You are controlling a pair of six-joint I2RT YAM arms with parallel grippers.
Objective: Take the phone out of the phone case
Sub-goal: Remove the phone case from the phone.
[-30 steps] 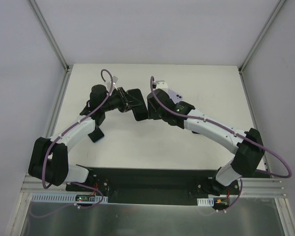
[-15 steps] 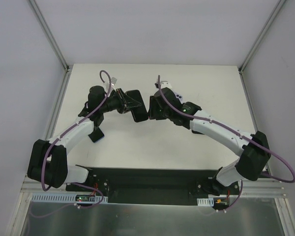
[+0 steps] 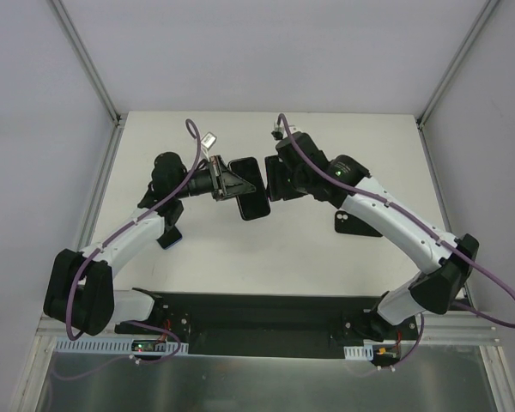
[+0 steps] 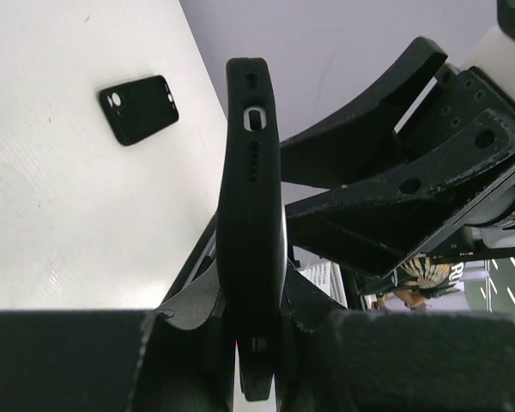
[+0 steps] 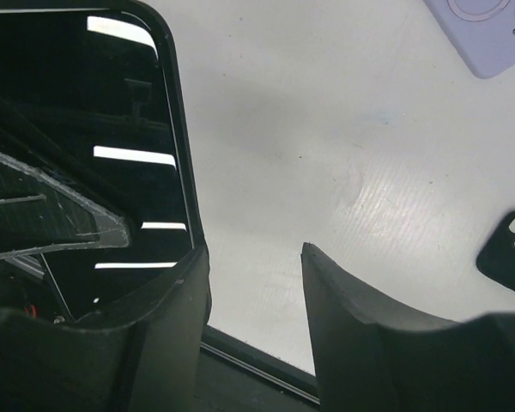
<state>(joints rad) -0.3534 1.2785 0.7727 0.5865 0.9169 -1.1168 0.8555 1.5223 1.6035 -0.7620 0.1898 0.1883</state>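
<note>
Far left: a dark flat item (image 3: pixel 170 236) lies on the table (image 3: pixel 326 266), partly under the left forearm, at about 8 o'clock from the phone; cannot tell what it is. The left gripper (image 3: pixel 230 182) reaches in from 9 o'clock, jaws narrow and clamped on the middle of the phone (image 3: pixel 251 196). The phone sits inside its black phone case (image 4: pixel 251 172). In the left wrist view the pair stands edge-on between the fingers, with the port cut-outs along the case rim visible. Position of the cased phone: near the table's middle, slightly toward 11 o'clock, and it appears lifted off the surface. The glossy screen faces the right wrist camera and reflects strip lights. The right gripper (image 5: pixel 256 266) comes in from 3 o'clock, jaws parted, holding nothing, with bare table showing between the fingers. One finger is just beside the phone's right edge; contact cannot be confirmed. Further right, a spare black case (image 3: pixel 354 225) lies flat on the table, camera cut-outs visible, at about 4 o'clock from the phone and well apart from it. A lavender case (image 5: pixel 489 30) shows at 1 o'clock in the right wrist view, also flat on the table
</note>
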